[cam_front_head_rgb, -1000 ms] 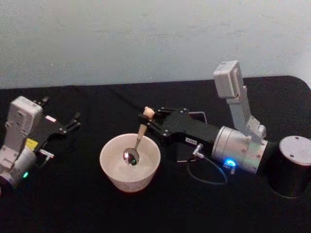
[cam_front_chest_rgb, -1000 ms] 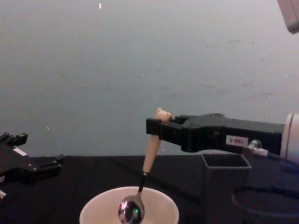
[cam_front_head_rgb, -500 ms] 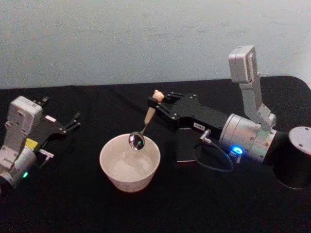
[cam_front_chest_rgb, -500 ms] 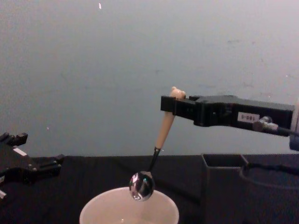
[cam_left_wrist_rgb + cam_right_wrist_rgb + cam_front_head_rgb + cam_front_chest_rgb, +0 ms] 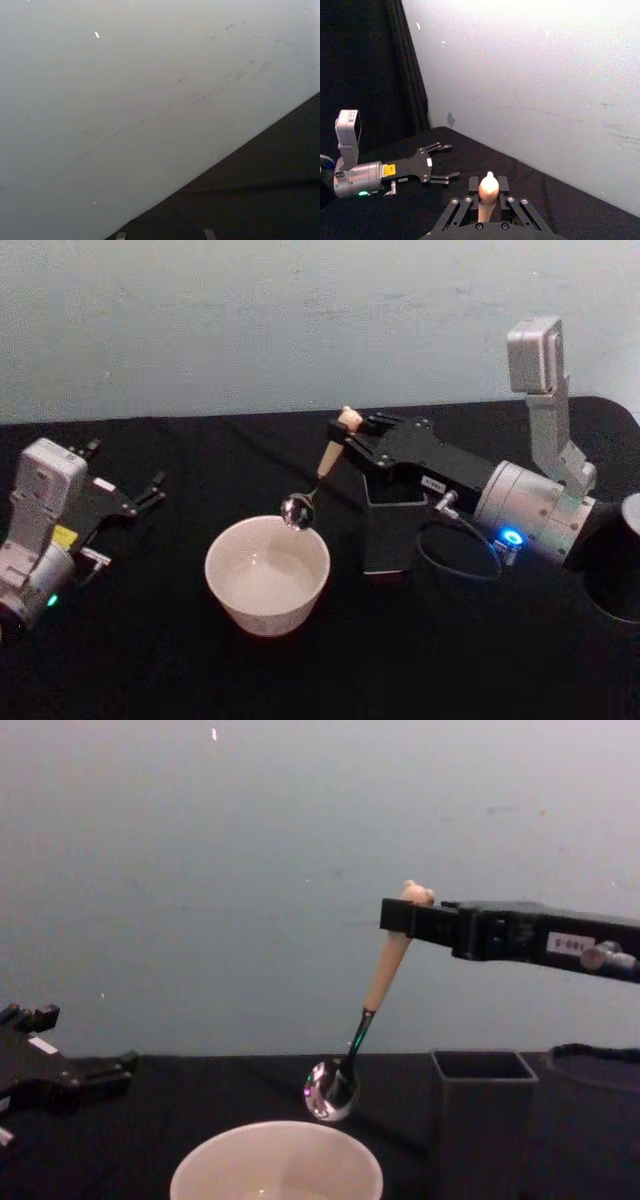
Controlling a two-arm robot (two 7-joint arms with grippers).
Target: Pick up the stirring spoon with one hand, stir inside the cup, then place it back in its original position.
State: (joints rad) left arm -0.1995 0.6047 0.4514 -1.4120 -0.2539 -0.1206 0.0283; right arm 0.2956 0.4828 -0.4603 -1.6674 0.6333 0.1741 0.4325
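Observation:
The stirring spoon [image 5: 322, 466] hangs tilted in the air, its shiny bowl [image 5: 330, 1090] just above the far right rim of the white cup [image 5: 267, 575]. My right gripper [image 5: 348, 437], long and black with a white label, is shut on the spoon's cream handle just under the knobby top [image 5: 488, 188]. In the chest view the right gripper [image 5: 400, 917] reaches in from the right, well above the cup [image 5: 277, 1165]. My left gripper [image 5: 125, 468] rests open at the table's left, away from the cup.
A dark grey square holder [image 5: 392, 530] stands right of the cup, under the right gripper's body, and its open top [image 5: 483, 1065] faces up. A black cloth covers the table [image 5: 150, 660]. A pale wall rises behind. A dark cylinder [image 5: 610, 580] sits at far right.
The right gripper has lifted the spoon out of the cup and carried it up and to the right, toward the holder. The left arm has not moved.

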